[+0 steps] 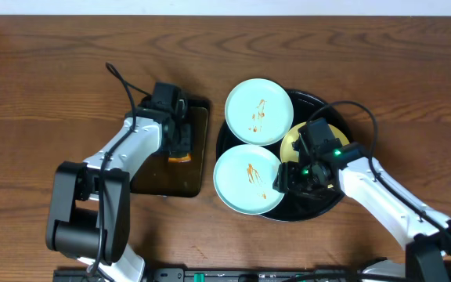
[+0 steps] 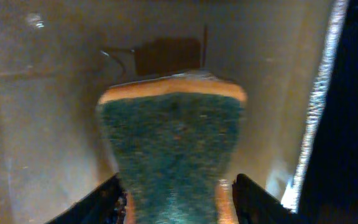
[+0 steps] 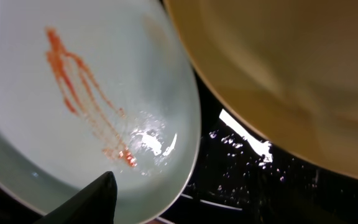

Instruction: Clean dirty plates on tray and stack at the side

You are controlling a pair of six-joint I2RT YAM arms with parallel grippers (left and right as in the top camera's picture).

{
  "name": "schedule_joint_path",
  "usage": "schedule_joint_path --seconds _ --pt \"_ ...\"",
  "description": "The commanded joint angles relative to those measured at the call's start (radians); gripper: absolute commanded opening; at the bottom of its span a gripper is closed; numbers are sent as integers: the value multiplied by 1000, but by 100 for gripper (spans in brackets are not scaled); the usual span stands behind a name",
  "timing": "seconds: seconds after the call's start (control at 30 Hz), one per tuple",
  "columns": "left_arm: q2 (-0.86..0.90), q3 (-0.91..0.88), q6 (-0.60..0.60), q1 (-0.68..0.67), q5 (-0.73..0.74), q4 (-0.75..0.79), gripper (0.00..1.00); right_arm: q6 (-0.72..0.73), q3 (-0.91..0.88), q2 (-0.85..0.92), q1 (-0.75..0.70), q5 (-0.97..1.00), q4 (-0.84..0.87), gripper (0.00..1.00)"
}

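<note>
The round black tray (image 1: 331, 111) holds three plates. Two mint-blue plates, one at the back (image 1: 258, 111) and one at the front (image 1: 241, 182), carry orange sauce smears. The yellow plate (image 1: 290, 144) is partly hidden under my right arm. My right gripper (image 1: 288, 178) hovers open at the front plate's right rim. In the right wrist view one finger is above that smeared plate (image 3: 73, 81), beside the yellow plate (image 3: 278, 68); the jaws (image 3: 185, 211) hold nothing. My left gripper (image 1: 180, 141) (image 2: 179, 202) is closing on a green-and-orange sponge (image 2: 173, 143) over the rectangular tray.
The smaller rectangular dark tray (image 1: 196, 176) lies left of the round tray, with the sponge's orange edge (image 1: 180, 158) showing on it. The left arm's cable arcs over the wooden table (image 1: 45, 86). The glossy tray floor (image 3: 260, 186) shows between the plates.
</note>
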Motion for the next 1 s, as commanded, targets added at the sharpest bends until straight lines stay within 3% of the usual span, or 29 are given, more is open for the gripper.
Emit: schedule_joint_path --seconds 0.0,0.17,0.43,0.57,0.63,0.77,0.97 --pt "12 14 4 -6 5 5 46 28 -6 22 9 10 8 65" --pt "12 14 4 -6 5 3 35 28 -6 23 9 10 15 63" --pt "13 -21 4 -6 5 -7 31 28 -14 23 9 10 14 59" --pt "12 -26 4 -6 5 -8 19 29 -29 23 26 10 26 52" --pt "12 -26 3 -6 6 -8 8 40 -40 23 36 11 43 50" --pt "12 -26 3 -6 6 -16 8 70 -77 23 57 11 98 46" --pt "-11 -26 -5 -5 6 -30 7 74 -109 23 65 50 155 25"
